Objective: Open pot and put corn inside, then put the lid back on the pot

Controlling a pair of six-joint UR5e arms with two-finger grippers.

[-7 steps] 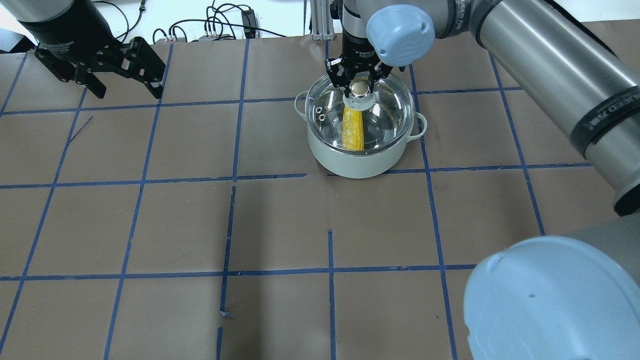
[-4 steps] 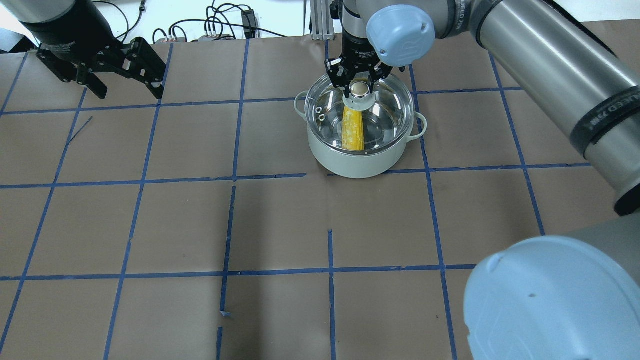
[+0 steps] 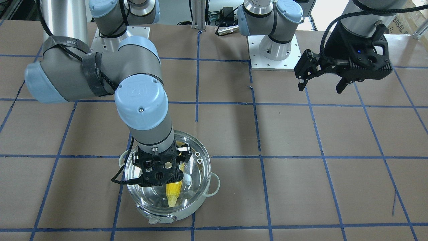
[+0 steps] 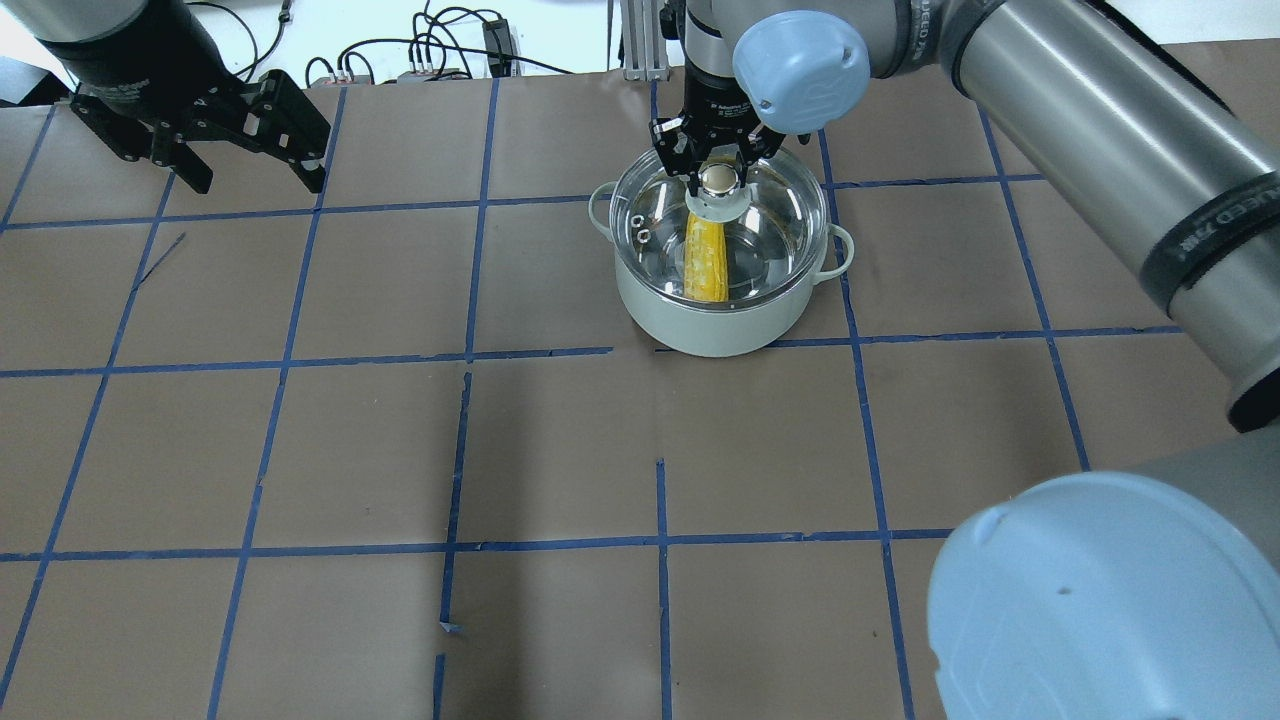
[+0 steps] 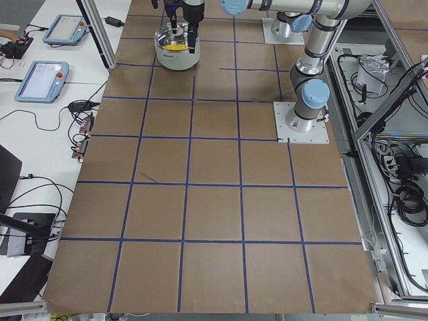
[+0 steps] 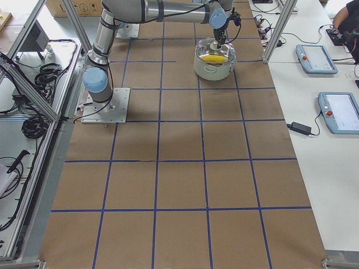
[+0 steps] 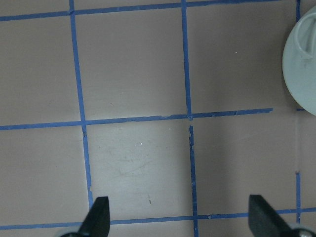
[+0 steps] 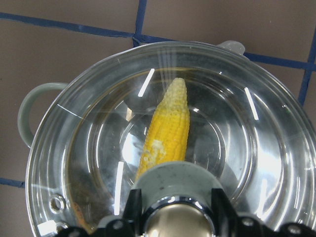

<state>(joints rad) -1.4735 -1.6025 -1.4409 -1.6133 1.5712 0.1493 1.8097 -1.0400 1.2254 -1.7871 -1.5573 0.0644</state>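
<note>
Round pot (image 4: 700, 325) with a smooth pale outer wall, shiny steel inside and small loop handles (image 8: 23, 111) stands on the brown paper-covered table (image 4: 560, 450), which is gridded with blue tape (image 4: 560, 543). Domed clear glass lid (image 4: 775, 225) looks seated on the pot rim; two tiny metal steam-hole rings (image 4: 645, 235) sit near its edge. Through the glass, the yellow corn (image 8: 168, 133), bumpy kernels and tapered to a point, lies on the pot floor. Lid knob (image 8: 177, 219) has a glossy metal top on a pale round collar. Right gripper (image 4: 718, 182) comes straight down over the lid, its black fingers (image 8: 133, 207) closed in against both sides of the knob. Left gripper (image 4: 255, 182) hangs well apart from the pot over bare table, fingers (image 7: 98, 217) spread wide, holding nothing.
</note>
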